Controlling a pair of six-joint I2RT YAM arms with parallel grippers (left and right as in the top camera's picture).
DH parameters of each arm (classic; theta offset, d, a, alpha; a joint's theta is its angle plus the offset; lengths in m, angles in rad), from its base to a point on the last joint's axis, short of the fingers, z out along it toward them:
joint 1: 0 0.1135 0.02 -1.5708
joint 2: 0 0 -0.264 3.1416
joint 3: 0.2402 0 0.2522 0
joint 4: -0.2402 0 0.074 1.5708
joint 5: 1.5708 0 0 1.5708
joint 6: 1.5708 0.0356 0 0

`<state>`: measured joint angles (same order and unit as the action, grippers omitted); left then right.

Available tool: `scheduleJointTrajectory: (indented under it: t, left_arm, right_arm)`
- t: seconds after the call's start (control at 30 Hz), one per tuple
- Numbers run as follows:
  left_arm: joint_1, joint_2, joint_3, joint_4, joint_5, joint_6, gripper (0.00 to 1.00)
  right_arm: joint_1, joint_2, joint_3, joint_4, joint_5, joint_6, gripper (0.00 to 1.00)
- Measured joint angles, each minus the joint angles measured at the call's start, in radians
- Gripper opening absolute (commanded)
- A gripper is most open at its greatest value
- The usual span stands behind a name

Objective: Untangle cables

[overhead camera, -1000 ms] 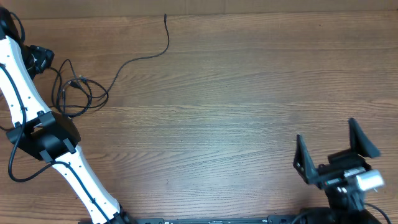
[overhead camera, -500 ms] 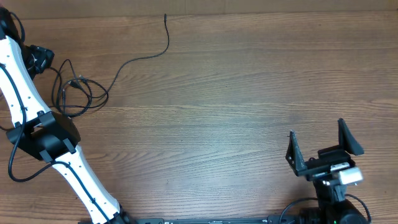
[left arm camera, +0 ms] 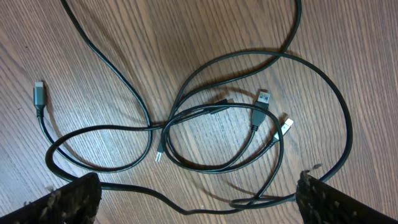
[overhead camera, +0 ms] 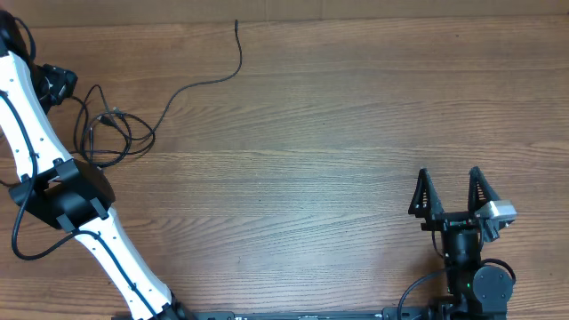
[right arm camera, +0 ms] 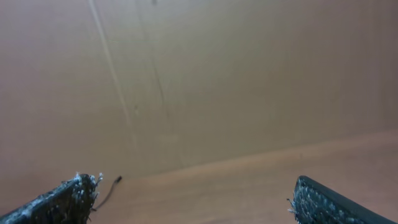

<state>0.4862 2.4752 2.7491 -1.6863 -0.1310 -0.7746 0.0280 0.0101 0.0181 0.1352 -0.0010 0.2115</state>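
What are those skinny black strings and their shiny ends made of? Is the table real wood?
The thin black cables look like smooth, slightly glossy rubbery plastic: they bend in loose loops. The small silver plug tip glints like bare metal. The brown table shows matte wood grain; real wood or printed laminate, I cannot tell.

Robotics lab bench: white arm (overhead camera: pixel 107 249), black arm (overhead camera: pixel 484 286), wood-grain table (overhead camera: pixel 338 160), plain brown backdrop (right arm camera: pixel 249 74)

The desk (overhead camera: pixel 311 178) is seen from straight above by the overhead camera. The cables (left arm camera: pixel 205 112) are viewed closely, downward, from the left wrist — the same tangle is shown at the overhead's left. The right wrist view is aimed nearly level.
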Motion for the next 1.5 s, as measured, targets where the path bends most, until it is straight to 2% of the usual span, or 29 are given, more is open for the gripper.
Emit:
scheduleJointTrajectory:
  t: [0.33, 0.6, 1.5]
  left_arm:
    - [0.000, 0.000, 0.000, 0.000, 0.000, 0.000, 1.00]
    - [0.000, 0.000, 0.000, 0.000, 0.000, 0.000, 1.00]
    - [0.000, 0.000, 0.000, 0.000, 0.000, 0.000, 1.00]
  right_arm:
    - [0.000, 0.000, 0.000, -0.040, 0.015, 0.018, 1.00]
    - [0.000, 0.001, 0.000, -0.222, 0.016, 0.021, 1.00]
    - [0.000, 0.001, 0.000, -0.220, 0.016, 0.021, 1.00]
